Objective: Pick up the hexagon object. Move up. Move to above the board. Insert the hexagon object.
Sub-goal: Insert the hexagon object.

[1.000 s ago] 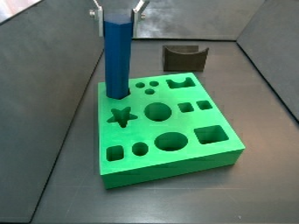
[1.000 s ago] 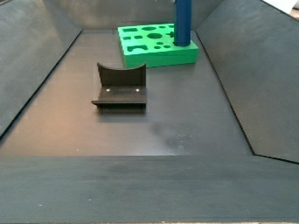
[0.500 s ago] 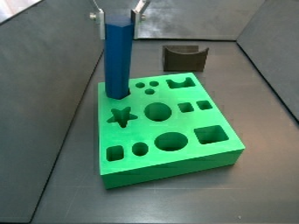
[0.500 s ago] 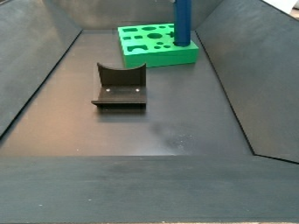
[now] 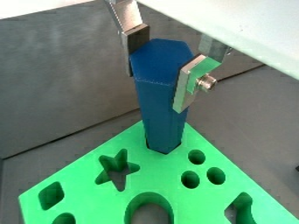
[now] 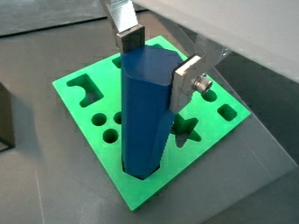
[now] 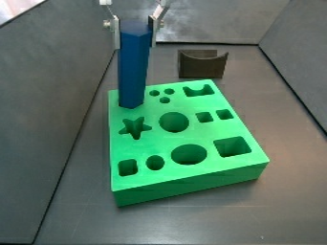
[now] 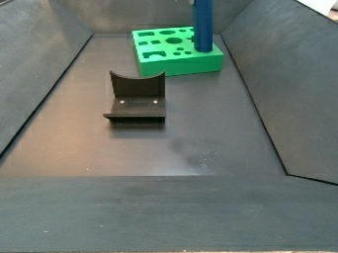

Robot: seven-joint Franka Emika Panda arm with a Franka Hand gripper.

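The blue hexagon object (image 7: 132, 67) stands upright with its lower end in a hole at a far corner of the green board (image 7: 192, 189). It shows in both wrist views (image 5: 162, 96) (image 6: 146, 114) and in a side view (image 8: 207, 25). My gripper (image 7: 133, 21) is at the bar's top. Both wrist views (image 5: 163, 63) (image 6: 158, 61) show its silver fingers pressed against two opposite faces of the bar. The board (image 5: 82, 179) (image 6: 158, 188) (image 8: 185, 64) has star, circle and square cutouts. The gripper is cut off in one side view.
The dark fixture (image 7: 202, 62) (image 8: 134, 97) stands on the grey floor apart from the board. Sloping grey walls enclose the floor on all sides.
The bar's top and the gripper have come down a little, and the bar sits slightly lower in the board's hole. The board has shifted slightly; the fixture has not moved.
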